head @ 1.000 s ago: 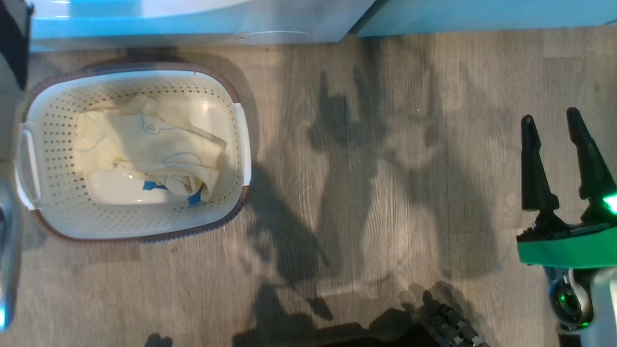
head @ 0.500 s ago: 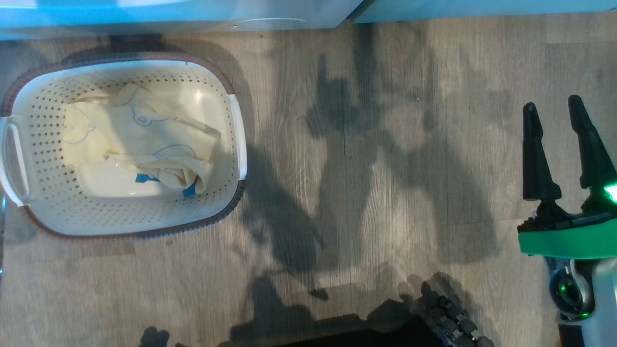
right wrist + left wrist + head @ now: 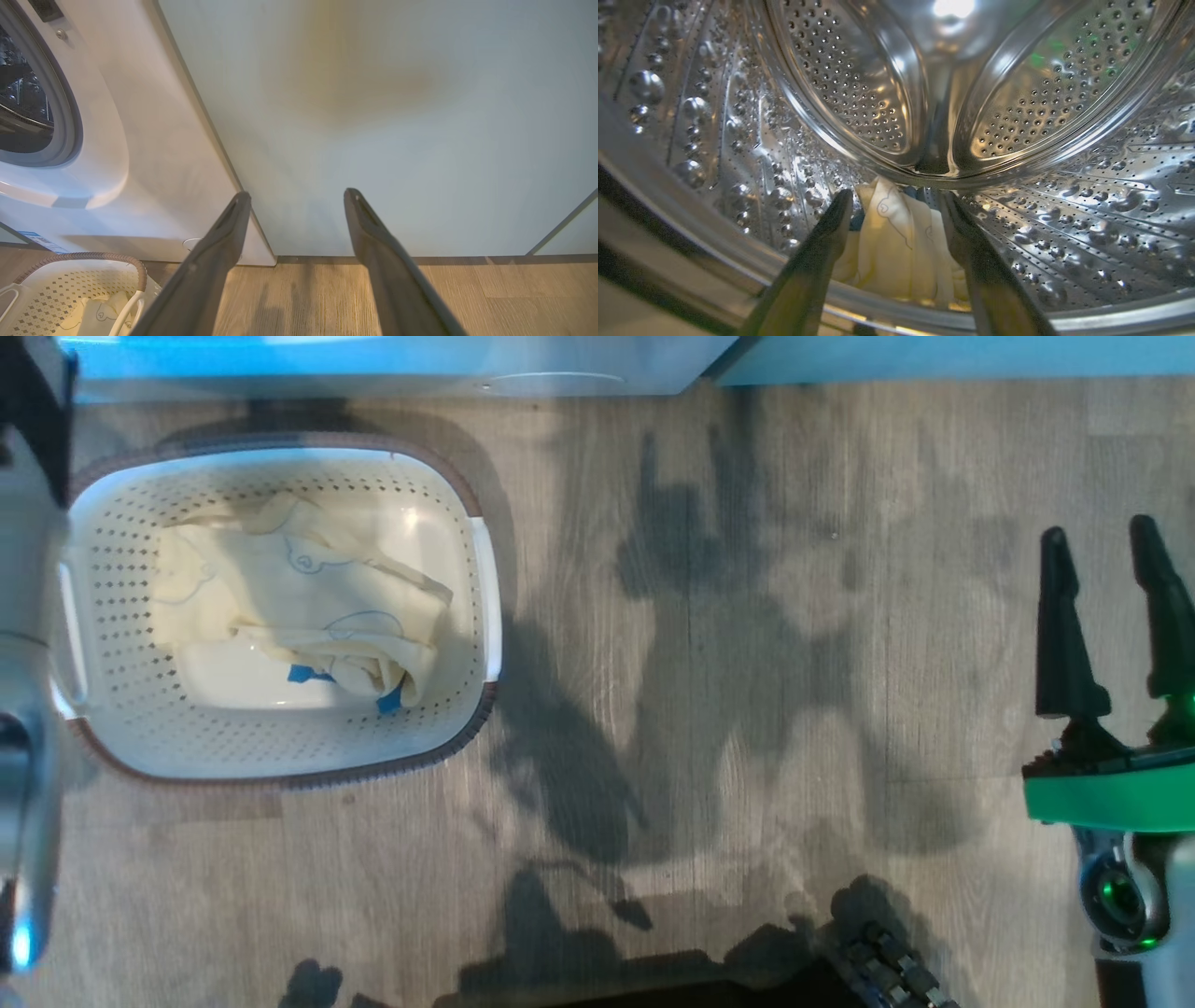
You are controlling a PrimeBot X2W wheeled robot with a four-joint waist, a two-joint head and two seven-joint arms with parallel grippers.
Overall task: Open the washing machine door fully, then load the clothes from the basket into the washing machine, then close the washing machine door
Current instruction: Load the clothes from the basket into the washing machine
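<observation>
— Where is the left gripper [image 3: 894, 196]?
— Inside the washing machine [image 3: 140, 140], reaching into its steel drum [image 3: 1064, 210]. Its two dark fingers stand wide apart and grip nothing.
— What lies between them?
— A pale yellow garment [image 3: 901, 247] with a thin printed outline, crumpled on the bottom of the drum. I cannot tell whether either finger touches it.
— And the right gripper [image 3: 1100, 532]?
— Also spread wide and empty. It is past the machine's right edge, over the wooden floor [image 3: 747, 709], and points at the pale cabinet panel [image 3: 397, 116] that adjoins the machine.
— Where is the basket [image 3: 121, 709]?
— On the floor just in front of the machine's foot, below the drum opening.
— Is anything in it?
— More clothes [image 3: 299, 607], pale yellow with a bit of blue at one edge. They are bunched toward the basket's left side, and bare basket floor shows at the right corner nearest the machine and on the side away from it.
</observation>
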